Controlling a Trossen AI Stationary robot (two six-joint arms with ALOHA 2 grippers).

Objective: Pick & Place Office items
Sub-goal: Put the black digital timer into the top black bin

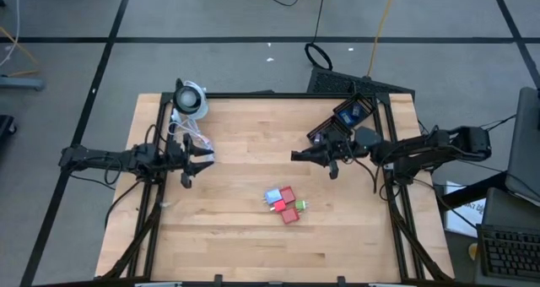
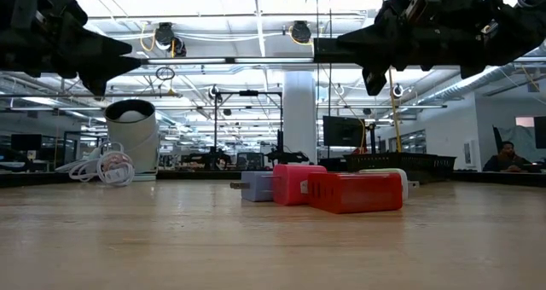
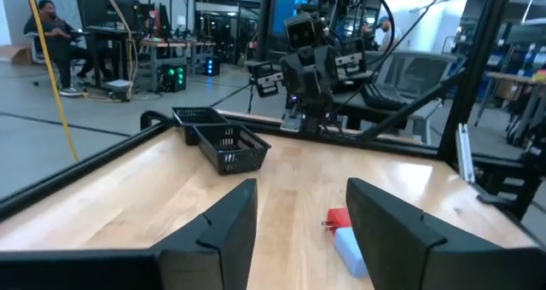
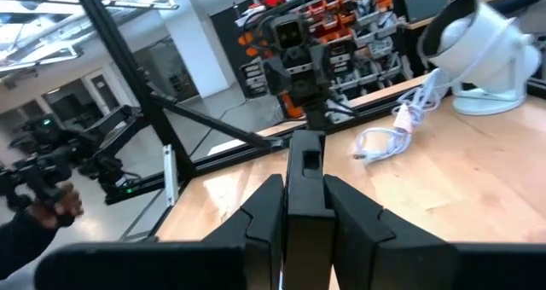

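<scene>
Several small blocks, blue, red, pink and green [image 1: 284, 203], lie flat in a cluster on the wooden table near its middle; the low view shows them as pale lilac, pink and red [image 2: 324, 188]. My right gripper [image 1: 300, 155] hovers above the table, far and right of the cluster, shut on a black block [image 4: 305, 183]. My left gripper [image 1: 200, 159] is open at the left side, above the table, pointing toward the cluster [image 3: 341, 232]. My right gripper pinches the black block [image 4: 305, 166] between its two fingers [image 4: 266, 209], on the block's flat sides. The fingers lie level and point toward the table's left. The block sticks out forward past the fingertips and is lifted clear of the table [image 2: 337, 48].
A black mesh basket [image 1: 352, 111] sits at the table's far right corner with a blue item inside. A round white device [image 1: 191, 99] and a white coiled cable [image 1: 187, 135] are at the far left. A black frame [image 1: 278, 94] borders the table. People are in the room behind.
</scene>
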